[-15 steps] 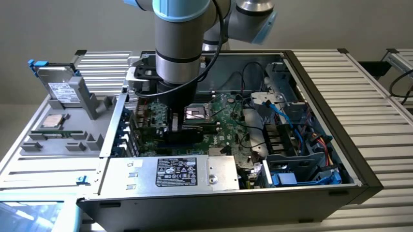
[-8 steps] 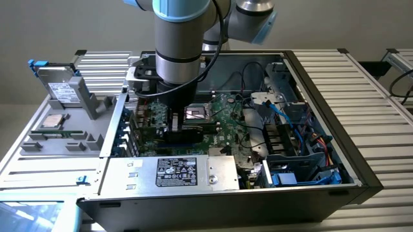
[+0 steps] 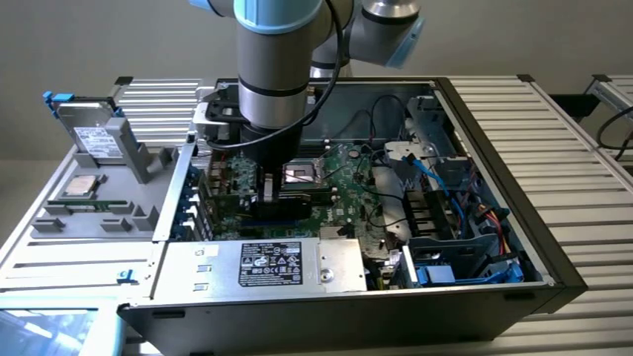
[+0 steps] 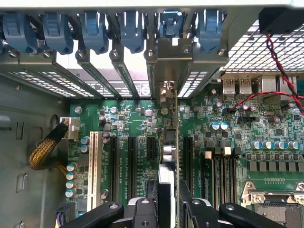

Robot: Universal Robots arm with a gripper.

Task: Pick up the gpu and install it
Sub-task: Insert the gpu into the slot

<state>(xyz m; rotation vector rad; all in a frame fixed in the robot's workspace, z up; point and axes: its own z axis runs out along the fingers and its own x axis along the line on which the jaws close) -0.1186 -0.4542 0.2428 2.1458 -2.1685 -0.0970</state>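
While the open computer case [image 3: 475,222] fills the middle of the exterior view, the gripper [image 3: 259,185] reaches down inside it over the motherboard [image 3: 342,200], clamped on the gpu [image 4: 167,156], which stands edge-on among the black expansion slots [image 4: 132,161] at the wrist view's centre. Blue slot latches [image 4: 95,28] line that frame's top edge. A silver hard drive [image 3: 99,137] stands upper left in the exterior view, above the power supply [image 3: 267,263] at lower centre.
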